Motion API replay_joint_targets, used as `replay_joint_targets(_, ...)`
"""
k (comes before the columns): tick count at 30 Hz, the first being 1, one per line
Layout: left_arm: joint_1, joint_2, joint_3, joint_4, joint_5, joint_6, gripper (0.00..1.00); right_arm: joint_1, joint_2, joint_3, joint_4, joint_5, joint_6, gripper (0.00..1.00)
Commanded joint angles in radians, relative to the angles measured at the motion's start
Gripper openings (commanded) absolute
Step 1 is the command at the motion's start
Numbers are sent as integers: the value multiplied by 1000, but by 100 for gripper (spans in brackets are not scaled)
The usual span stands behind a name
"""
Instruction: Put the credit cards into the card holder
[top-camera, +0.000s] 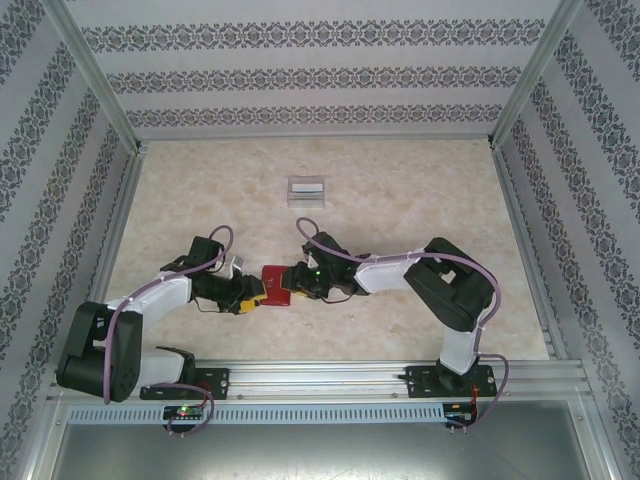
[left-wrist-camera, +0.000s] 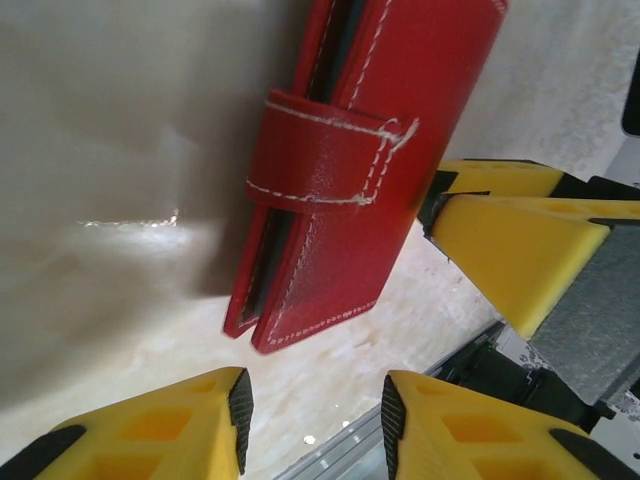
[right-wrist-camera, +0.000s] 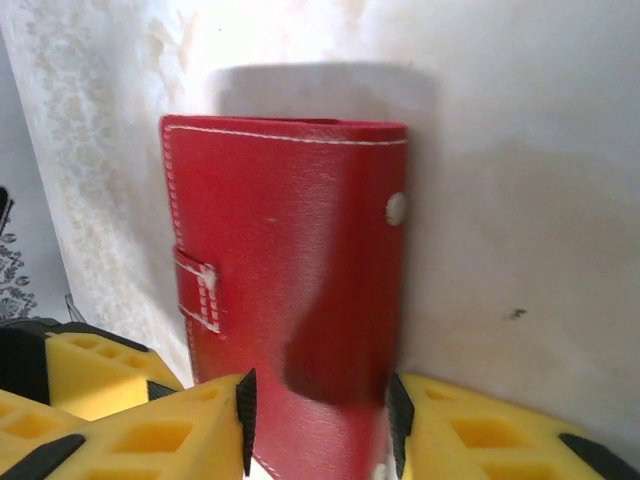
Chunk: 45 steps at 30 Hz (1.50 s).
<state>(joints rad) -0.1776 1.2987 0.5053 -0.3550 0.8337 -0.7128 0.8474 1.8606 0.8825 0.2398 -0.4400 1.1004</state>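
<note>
A red snap wallet (top-camera: 274, 285) lies closed on the table between my two grippers, its strap (left-wrist-camera: 320, 160) fastened. The left gripper (left-wrist-camera: 315, 420) is open. Its fingertips stop short of the wallet's (left-wrist-camera: 340, 180) near end, with bare table between them. The right gripper (right-wrist-camera: 320, 420) has its jaws apart over the wallet's broad face (right-wrist-camera: 290, 230). One pad sits at the wallet's right edge and the other finger lies in front of the face. Its yellow fingers (left-wrist-camera: 500, 250) reach the wallet's side. The clear card holder (top-camera: 307, 190) stands alone farther back. The credit cards are hidden.
The pale marbled table (top-camera: 420, 180) is enclosed by patterned walls (top-camera: 580, 200) on three sides. A metal rail (top-camera: 330, 375) carrying both arm bases runs along the near edge, close behind the left gripper (top-camera: 247, 294) and right gripper (top-camera: 297, 278).
</note>
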Motion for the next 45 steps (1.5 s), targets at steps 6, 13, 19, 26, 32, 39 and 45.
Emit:
replay_joint_targets(6, -11, -13, 17, -15, -27, 10, 40, 1, 25, 11, 58, -57, 5, 12)
replay_joint_targets(13, -10, 6, 33, -107, -169, 23, 39, -4, 26, -20, 151, -82, 29, 18)
replay_joint_targets(19, -32, -109, 50, -134, -377, -27, 47, -6, 17, -47, 138, -61, 35, 30)
replay_joint_targets(26, -79, 19, 64, -35, -371, -20, 45, -10, 30, -36, 98, -54, 36, 37)
replay_joint_targets(32, -125, 133, 67, 18, -357, 0, 30, -8, 57, -18, 104, -55, 59, 50)
replay_joint_targets(39, -133, 168, 67, 63, -297, 5, 16, -9, 96, -9, 157, -66, 83, 46)
replay_joint_targets(45, -133, 208, 73, 76, -266, 5, 13, -11, 89, -17, 212, -66, 94, 18)
